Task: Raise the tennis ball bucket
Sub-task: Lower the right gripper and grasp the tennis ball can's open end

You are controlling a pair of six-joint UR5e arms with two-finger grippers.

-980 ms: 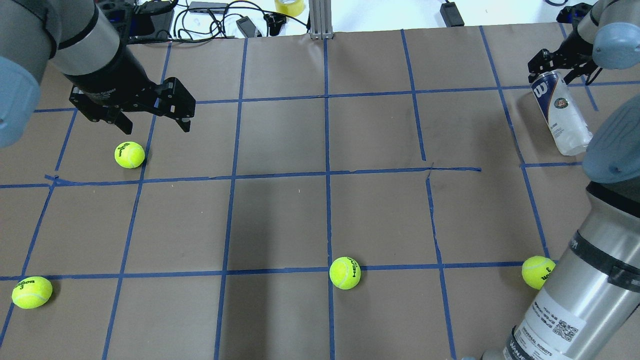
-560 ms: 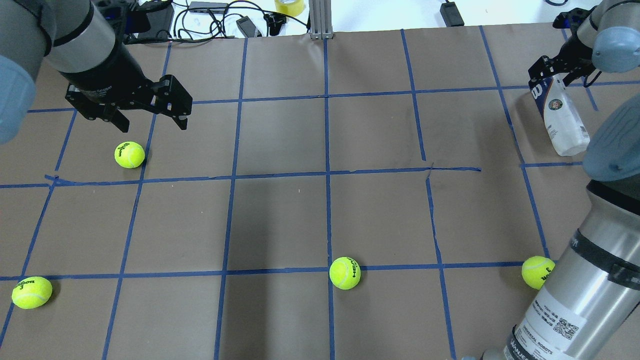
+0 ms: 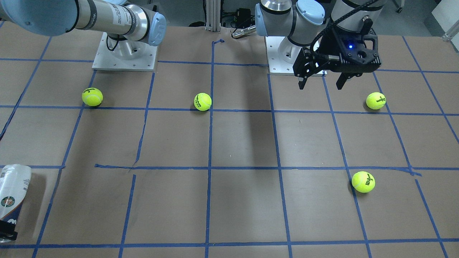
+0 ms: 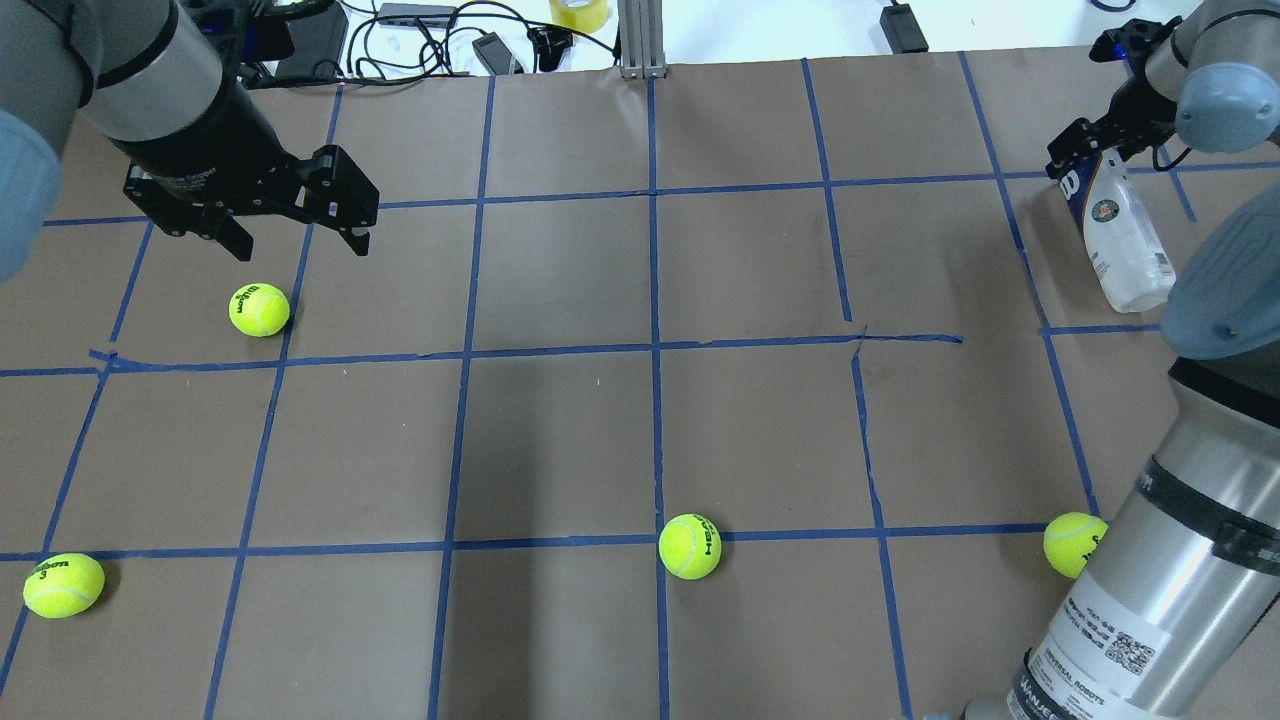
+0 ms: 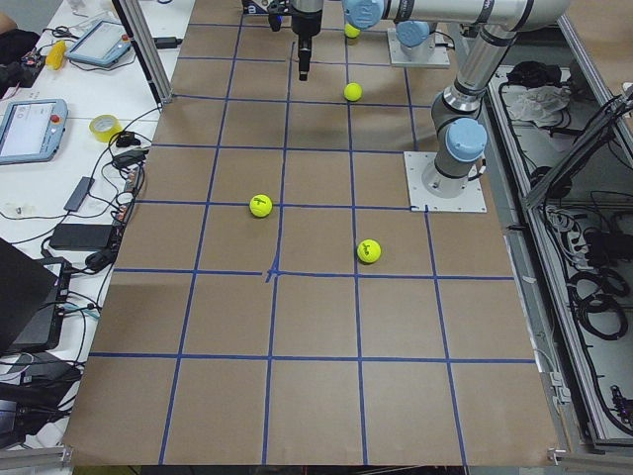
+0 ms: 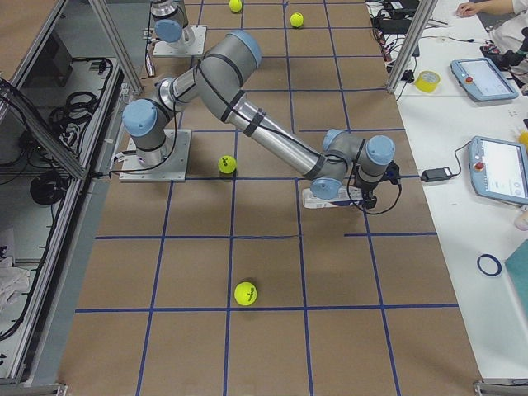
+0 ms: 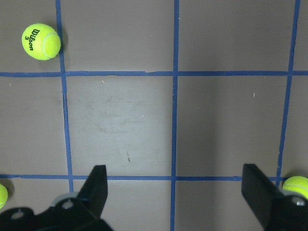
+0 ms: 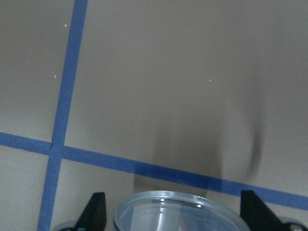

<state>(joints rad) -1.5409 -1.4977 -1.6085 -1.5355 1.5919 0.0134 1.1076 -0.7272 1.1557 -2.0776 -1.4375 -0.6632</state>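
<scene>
Left arm [image 3: 283, 14] and right arm [image 3: 107, 16]: silver tubes, pale blue joint caps, white square base plates [image 3: 125, 62]. Left hand [image 3: 320, 84]: black, two-fingered, angular housing, blue indicator light [image 3: 349, 45].

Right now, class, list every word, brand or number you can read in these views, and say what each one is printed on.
"Wilson 3": on the tennis ball nearest the front-facing camera.
"Wilson": on the middle ball in the overhead view.
"UNIVERSAL ROBOTS": on the right arm's sticker.
The print on the tennis ball bucket label is too small to read.
</scene>
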